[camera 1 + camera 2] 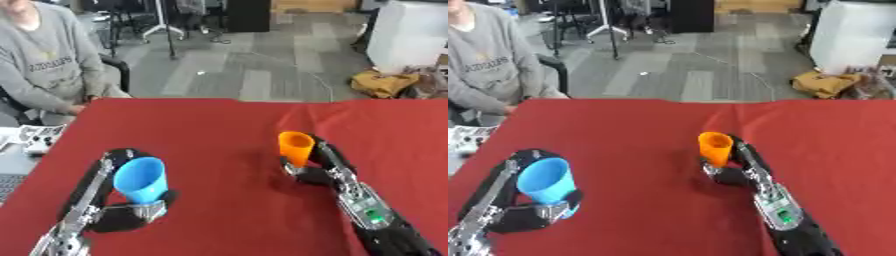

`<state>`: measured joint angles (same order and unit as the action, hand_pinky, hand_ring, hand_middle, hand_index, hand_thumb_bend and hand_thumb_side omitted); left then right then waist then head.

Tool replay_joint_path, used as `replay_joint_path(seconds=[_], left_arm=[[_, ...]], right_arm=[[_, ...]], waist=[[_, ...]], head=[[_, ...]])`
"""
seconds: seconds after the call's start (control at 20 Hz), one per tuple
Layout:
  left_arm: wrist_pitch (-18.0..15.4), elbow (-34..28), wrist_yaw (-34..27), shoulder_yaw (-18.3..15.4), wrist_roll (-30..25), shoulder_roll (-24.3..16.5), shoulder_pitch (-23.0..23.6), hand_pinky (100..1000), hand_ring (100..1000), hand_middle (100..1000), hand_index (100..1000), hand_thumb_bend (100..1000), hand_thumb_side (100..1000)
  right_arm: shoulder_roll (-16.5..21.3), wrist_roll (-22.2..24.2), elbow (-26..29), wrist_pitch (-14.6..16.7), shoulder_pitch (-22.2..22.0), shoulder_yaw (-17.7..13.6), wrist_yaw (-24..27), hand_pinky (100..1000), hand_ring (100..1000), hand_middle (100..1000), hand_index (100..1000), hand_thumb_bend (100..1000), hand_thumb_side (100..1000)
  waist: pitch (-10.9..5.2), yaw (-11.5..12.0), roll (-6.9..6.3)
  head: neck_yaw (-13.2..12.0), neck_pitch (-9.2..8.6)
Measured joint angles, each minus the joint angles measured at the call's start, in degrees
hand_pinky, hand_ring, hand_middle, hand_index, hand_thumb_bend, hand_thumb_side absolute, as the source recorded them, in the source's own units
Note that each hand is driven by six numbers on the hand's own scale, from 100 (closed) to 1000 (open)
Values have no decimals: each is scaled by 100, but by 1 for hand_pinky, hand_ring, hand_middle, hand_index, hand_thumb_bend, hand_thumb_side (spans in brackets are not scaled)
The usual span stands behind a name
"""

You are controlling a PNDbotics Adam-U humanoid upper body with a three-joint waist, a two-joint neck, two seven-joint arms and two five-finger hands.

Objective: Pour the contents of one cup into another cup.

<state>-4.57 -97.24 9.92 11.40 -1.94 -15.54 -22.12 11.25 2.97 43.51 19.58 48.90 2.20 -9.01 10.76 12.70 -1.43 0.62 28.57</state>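
- The robot's left hand (pixel 122 212) had its fingers and thumb wrapped around a bright blue plastic cup (pixel 141 180), down near the front-left of the table.
- That blue cup was tilted a bit, mouth leaning toward the robot's left and facing up at the camera. Couldn't make out anything inside it from where I stood.
- Over on the other side, the right hand (pixel 317 165) was gripping a small orange plastic cup (pixel 295 147), fingers curled behind it and thumb low near its base.
- The orange cup stood pretty much upright, roughly mid-table and a little right of centre. Whether its bottom was actually touching the cloth, honestly couldn't tell.
- The two cups were well apart, blue one nearer the robot, orange one farther back.
- Everything sat over a red cloth-covered table (pixel 219 130), with a few soft creases behind the orange cup.
- The right forearm, black with a silver panel and a little green light (pixel 376 216), ran in from the lower right corner.
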Motion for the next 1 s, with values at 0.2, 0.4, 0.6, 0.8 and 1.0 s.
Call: replay_joint_path(seconds=[0.2,0.4,0.6,0.8,1.0], left_arm=[[-2,0,0,0,2,0,-3,241,333,325,593,373,100],[-9,0,0,0,9,0,-3,241,333,325,593,373,100],[-11,0,2,0,13,0,-3,241,333,325,593,374,100],[-11,26,21,-1,17,-3,-3,241,333,324,592,377,100],[-20,78,35,1,8,-8,-3,244,333,324,592,376,100]], right_arm=[[2,-58,184,-59,-2,3,158,521,528,353,480,100,100],[6,-67,396,-109,-5,36,305,520,524,350,476,100,104],[27,-5,633,-161,-25,79,469,524,527,352,478,100,132],[162,214,1019,-147,-21,234,615,530,531,354,479,100,105],[375,543,1527,-47,85,481,762,533,531,354,480,100,134]], waist=[[0,-17,2],[0,-40,9],[0,-83,14],[-13,-147,56],[-38,-214,100]], head=[[-5,-3],[-16,-6],[-41,-27],[-69,-48],[-108,-48]])
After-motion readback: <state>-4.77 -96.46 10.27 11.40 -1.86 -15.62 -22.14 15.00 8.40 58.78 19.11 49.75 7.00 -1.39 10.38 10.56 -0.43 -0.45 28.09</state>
